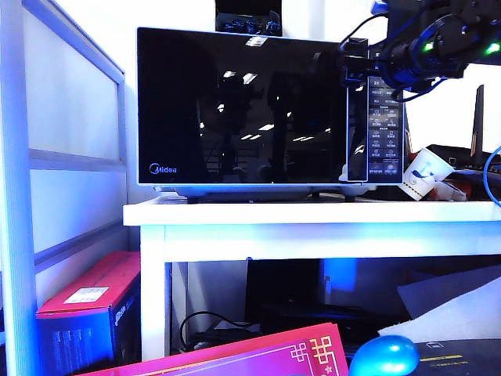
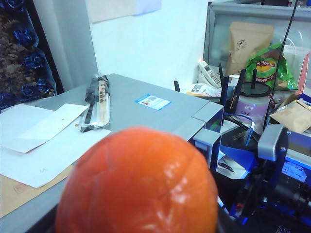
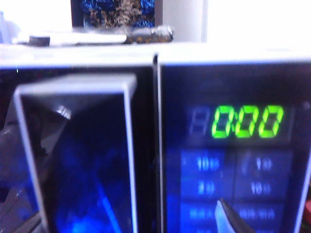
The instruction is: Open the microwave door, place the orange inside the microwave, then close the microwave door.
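The microwave (image 1: 258,110) stands on a white table (image 1: 313,213) with its glossy black door (image 1: 235,102) shut. My right gripper (image 1: 354,61) is high up at the door's right edge, beside the button panel (image 1: 383,125). In the right wrist view it (image 3: 150,160) is open. One finger (image 3: 73,155) is in front of the door glass and the other fingertip (image 3: 228,218) is in front of the buttons below the green 0:00 display (image 3: 248,121). The orange (image 2: 138,184) fills the left wrist view, gripped by my left gripper (image 2: 138,216), whose fingers it hides.
A red box (image 1: 86,305) sits on the floor at the left. A glossy blue rounded object (image 1: 383,356) and a pink card (image 1: 258,356) lie at the front. A paper cup (image 1: 427,172) leans right of the microwave. Papers (image 2: 43,131) and a long plastic-wrapped packet lie on a grey top.
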